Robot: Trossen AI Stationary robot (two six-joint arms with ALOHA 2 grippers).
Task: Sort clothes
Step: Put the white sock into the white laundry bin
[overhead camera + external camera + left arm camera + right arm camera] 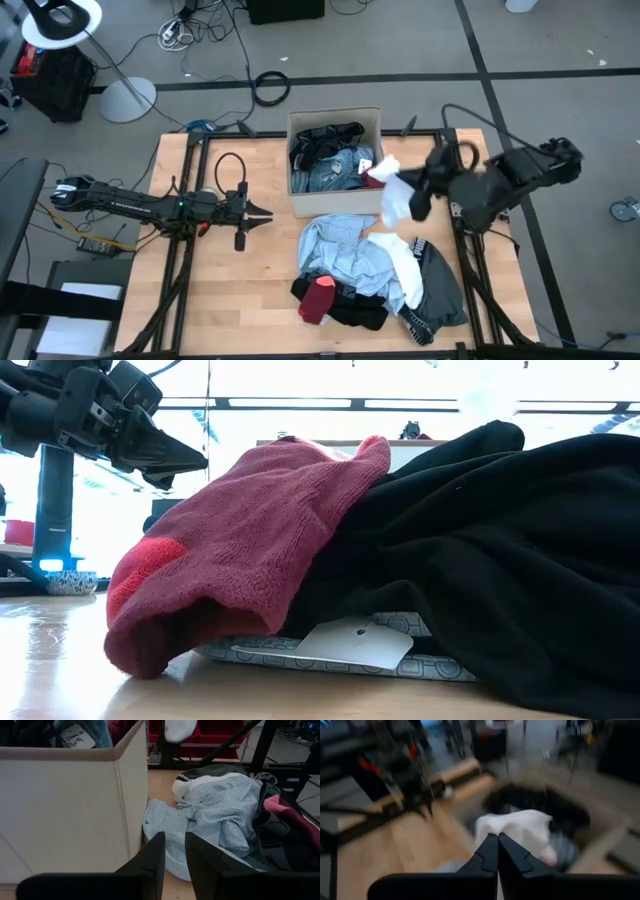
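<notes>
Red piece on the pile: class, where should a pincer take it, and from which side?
Pinch the red piece at its raised upper fold, coming straight down. It lies on top of the black garment at the pile's near-left edge, uncovered, so likely nothing else lifts.

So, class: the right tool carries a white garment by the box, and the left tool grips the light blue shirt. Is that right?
Not quite. The right tool does hold the white garment by the box, but the left tool grips nothing: the high view shows it apart from the light blue shirt.

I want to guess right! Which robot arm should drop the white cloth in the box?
The right. Its gripper is shut on the white cloth beside the box; the left gripper waits empty.
</notes>
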